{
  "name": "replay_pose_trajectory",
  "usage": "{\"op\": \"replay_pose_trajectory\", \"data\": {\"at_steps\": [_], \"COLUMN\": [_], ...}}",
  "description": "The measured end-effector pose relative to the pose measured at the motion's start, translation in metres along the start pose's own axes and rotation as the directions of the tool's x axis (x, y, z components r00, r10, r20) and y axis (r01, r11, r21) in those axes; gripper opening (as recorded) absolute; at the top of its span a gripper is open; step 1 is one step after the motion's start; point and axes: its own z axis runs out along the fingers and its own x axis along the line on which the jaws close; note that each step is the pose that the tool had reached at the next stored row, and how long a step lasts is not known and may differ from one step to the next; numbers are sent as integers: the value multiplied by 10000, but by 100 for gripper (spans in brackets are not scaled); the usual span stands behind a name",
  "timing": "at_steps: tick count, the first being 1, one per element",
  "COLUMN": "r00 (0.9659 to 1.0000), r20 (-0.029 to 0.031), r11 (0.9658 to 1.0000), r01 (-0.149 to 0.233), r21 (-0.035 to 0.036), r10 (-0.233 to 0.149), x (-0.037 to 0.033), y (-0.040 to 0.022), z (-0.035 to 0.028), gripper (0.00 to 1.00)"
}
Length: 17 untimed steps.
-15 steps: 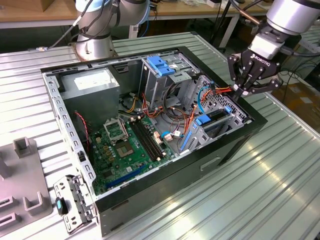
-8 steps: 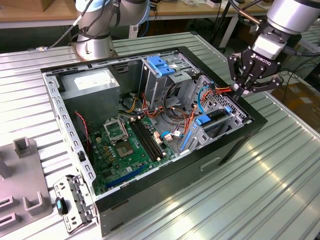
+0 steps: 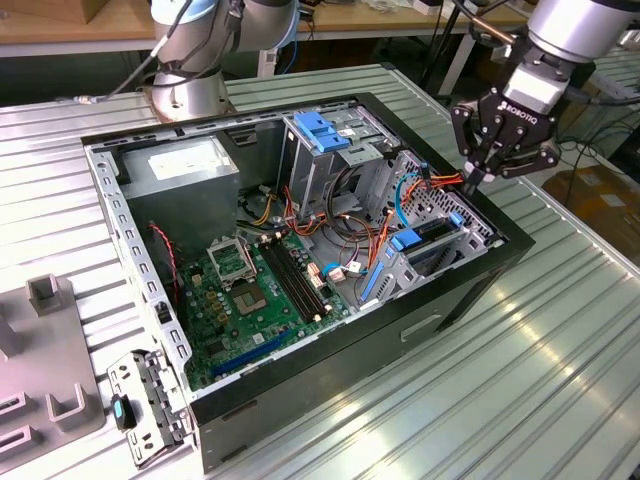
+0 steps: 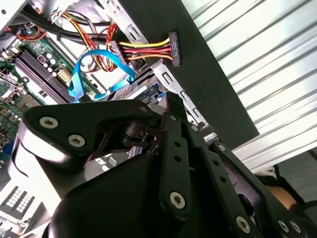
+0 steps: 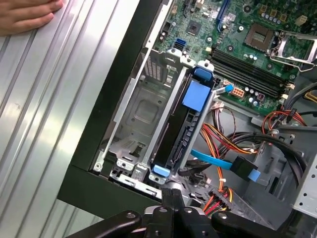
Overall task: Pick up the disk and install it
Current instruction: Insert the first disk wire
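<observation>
The disk (image 5: 184, 130) is a dark flat drive with blue end tabs. It sits on edge in a slot of the metal drive bay (image 5: 143, 106) at the side of the open computer case (image 3: 300, 230). In the exterior view the disk (image 3: 432, 236) lies low in that bay at the case's right side. My gripper (image 3: 471, 186) hangs just above and behind it, fingers pressed together and holding nothing. In the first wrist view my gripper (image 5: 171, 194) points at the disk's near end. My gripper (image 4: 171, 99) is also seen from behind in the second wrist view.
A person's hand (image 5: 25, 17) rests on the ribbed metal table (image 3: 520, 360). Loose in the case are a thin blue cable (image 4: 84, 74) and a power plug on coloured wires (image 4: 173, 48). A tall cage with a light-blue block (image 3: 322, 130) stands beside the motherboard (image 3: 250, 290). Grey fixtures (image 3: 50, 300) occupy the exterior view's left.
</observation>
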Motion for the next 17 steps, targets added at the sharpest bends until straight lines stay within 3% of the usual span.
{"op": "replay_pose_trajectory", "data": {"at_steps": [12,17], "r00": [9986,9962], "r20": [-2,-4], "r11": [9986,9962], "r01": [537,876], "r21": [4,5], "r10": [-537,-876], "x": [-84,-105], "y": [-126,-182], "z": [5,13], "gripper": [11,11]}}
